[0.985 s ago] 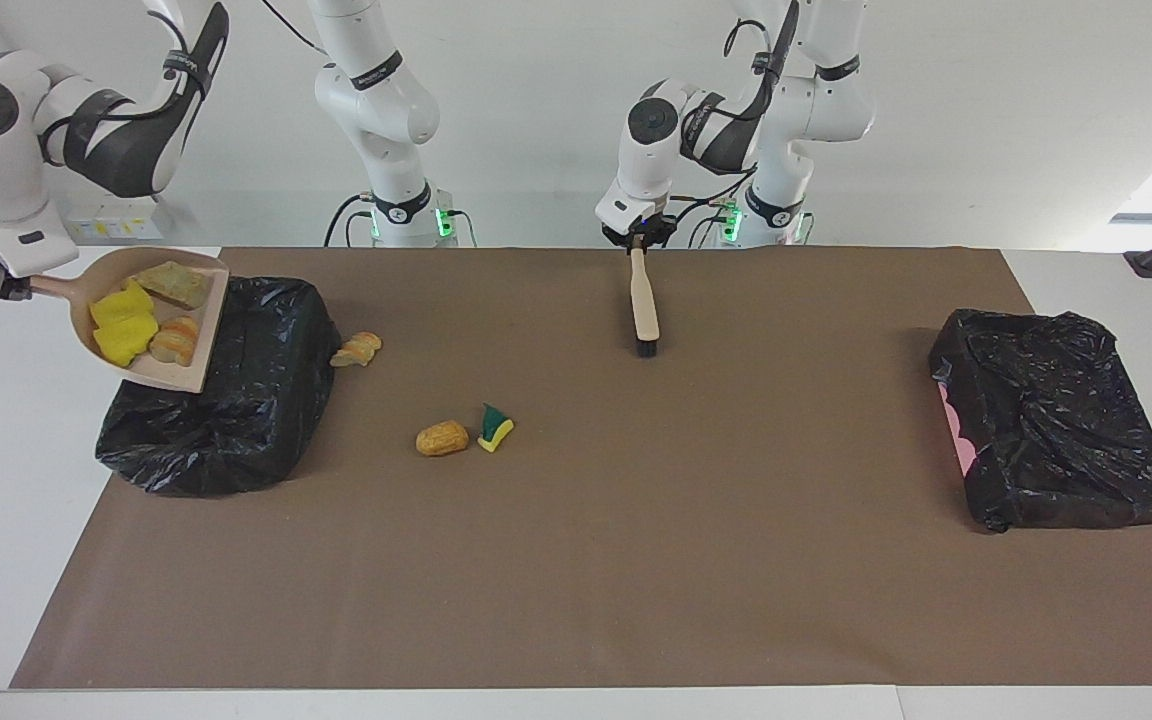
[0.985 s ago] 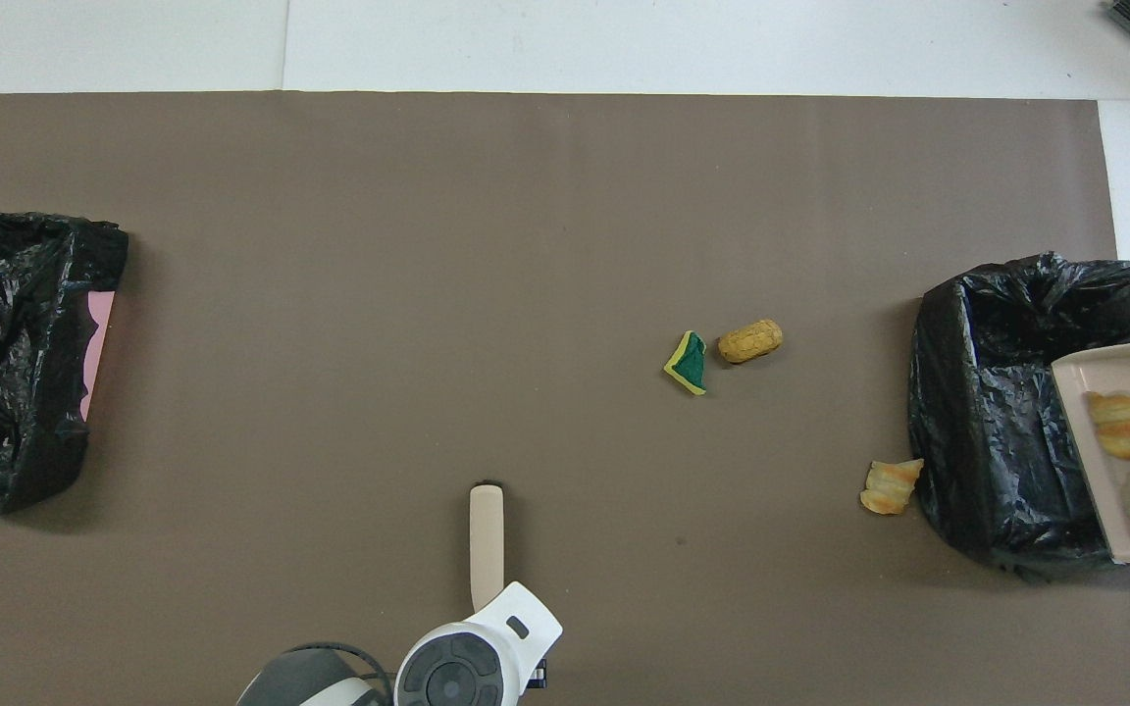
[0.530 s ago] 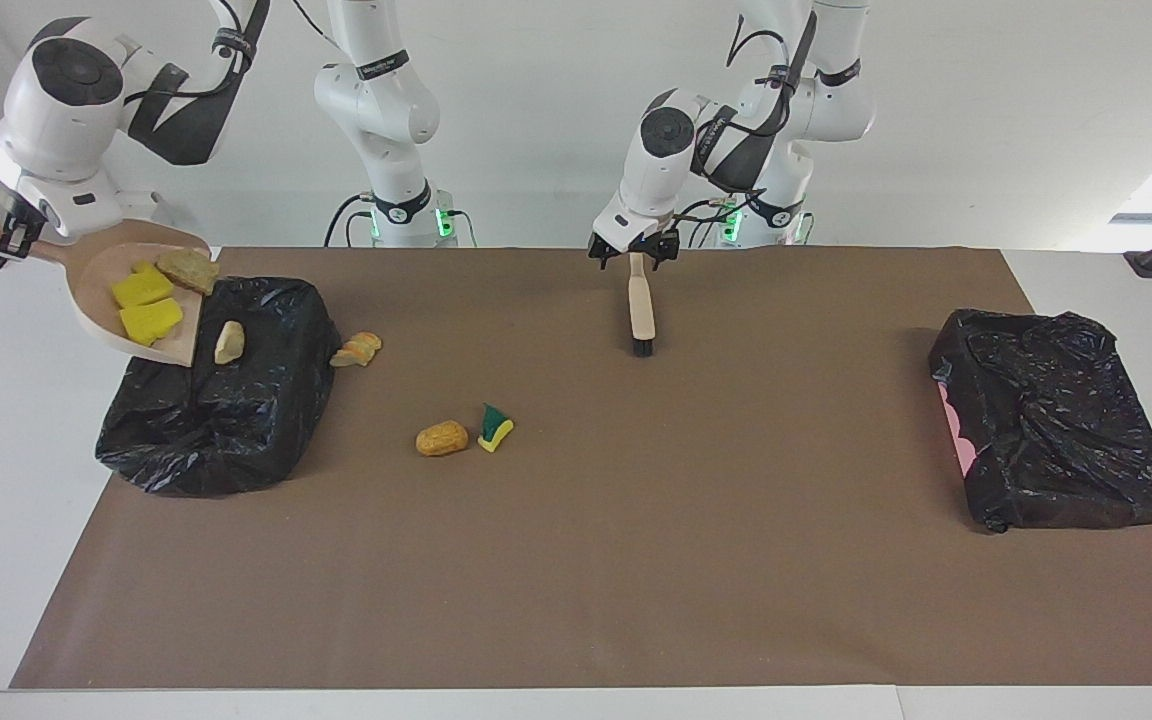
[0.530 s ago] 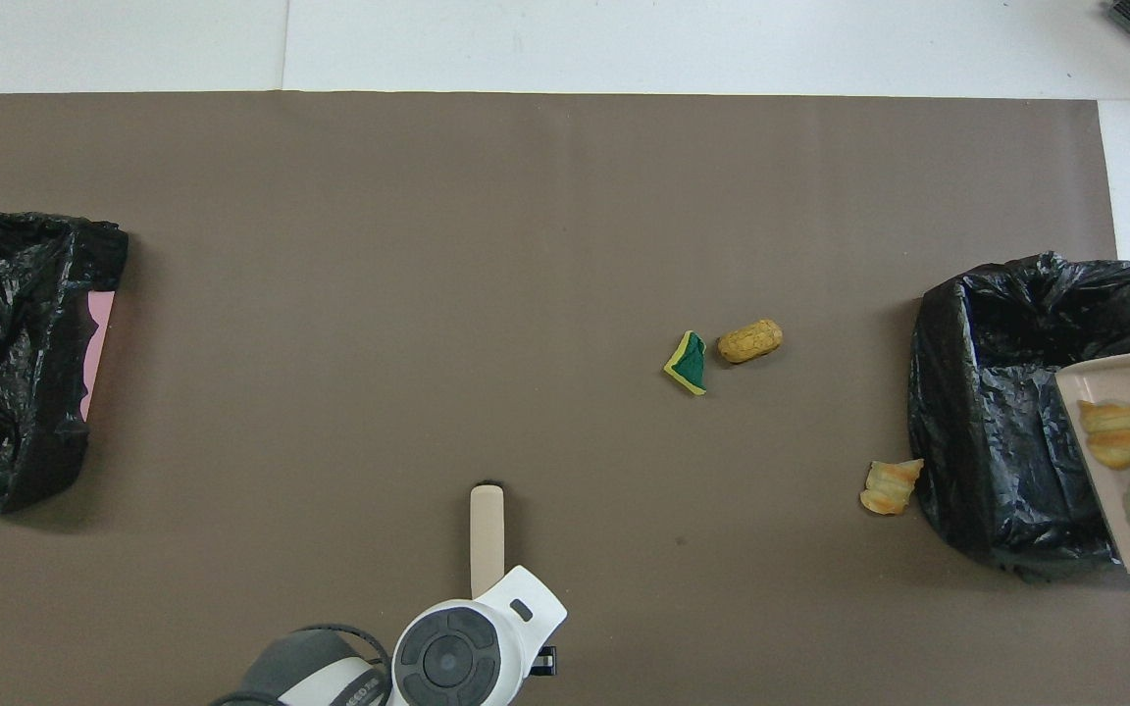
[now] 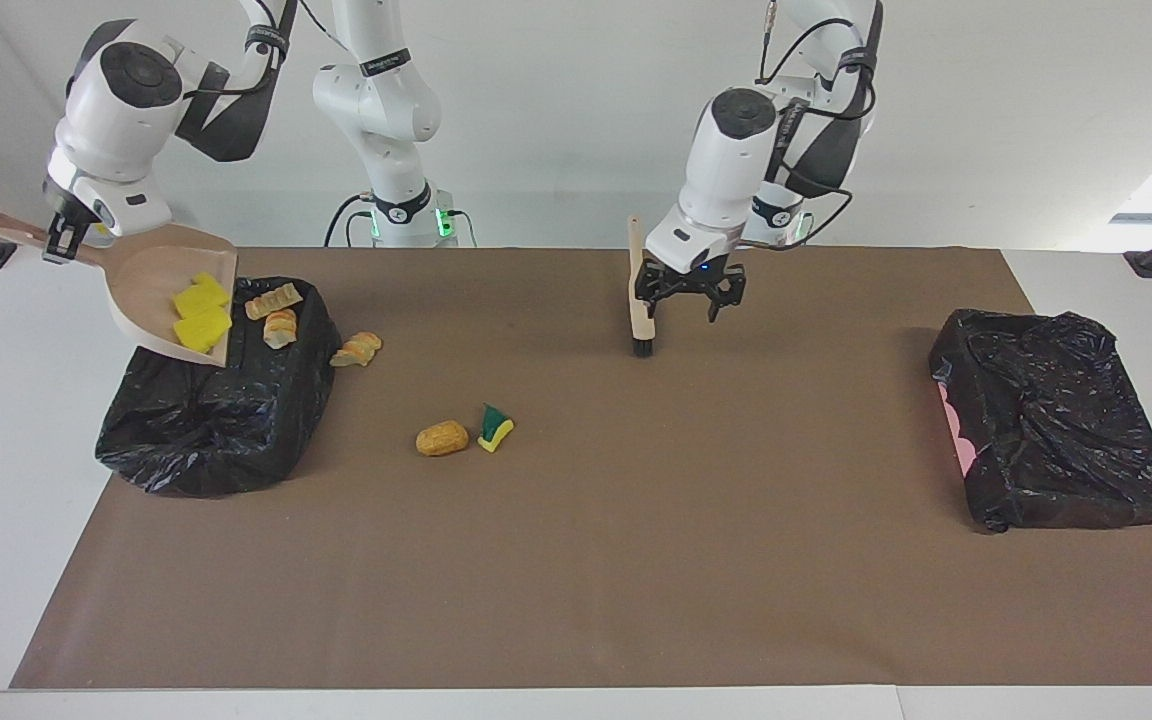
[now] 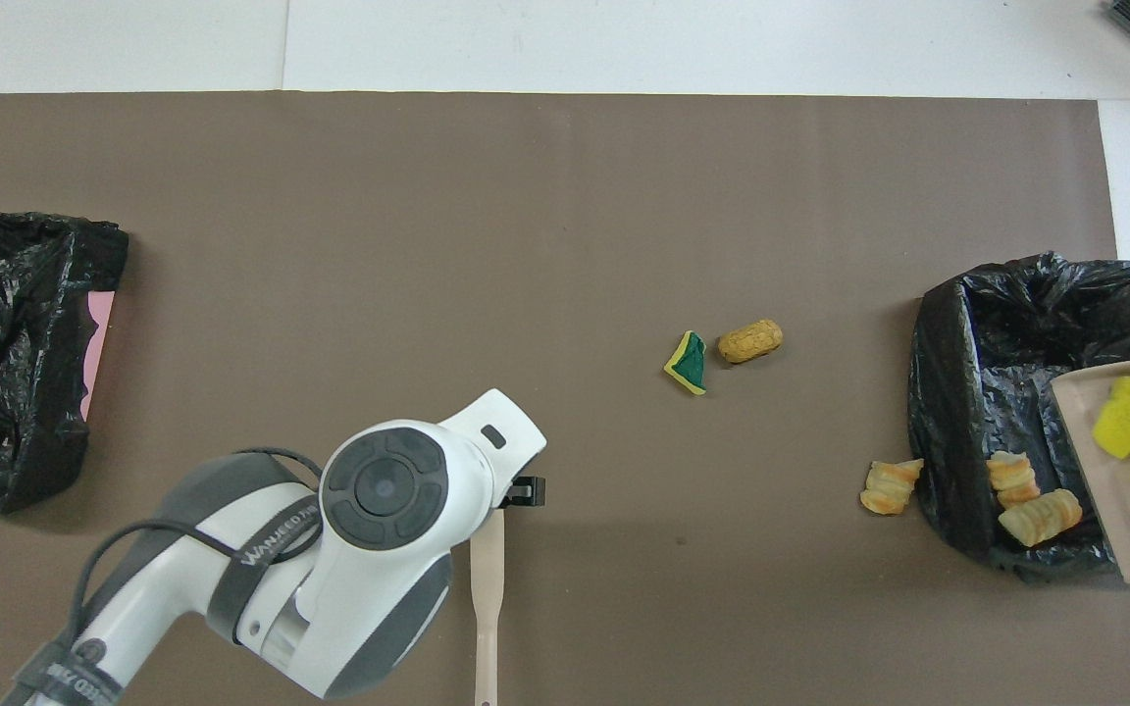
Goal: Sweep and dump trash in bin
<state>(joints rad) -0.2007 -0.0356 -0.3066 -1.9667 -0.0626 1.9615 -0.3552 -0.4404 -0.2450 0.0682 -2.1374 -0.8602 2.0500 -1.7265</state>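
Left claw (image 5: 688, 296) raised, pointing down, fingers spread wide apart, nothing between them, wrist bent forward over the surface, right claw (image 5: 54, 238) lifted and tilted, fingers clamped tight, right arm reaching outward.

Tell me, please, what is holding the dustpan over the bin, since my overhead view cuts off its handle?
Observer: The right tool is shut on the handle of the dustpan.
Operator: Is the pan level?
Observer: No, it tips steeply down toward the black bin.
Operator: The left arm's wrist hides its tool from me; is it gripping the brush?
Observer: No, the left tool is open beside the brush, not around it.
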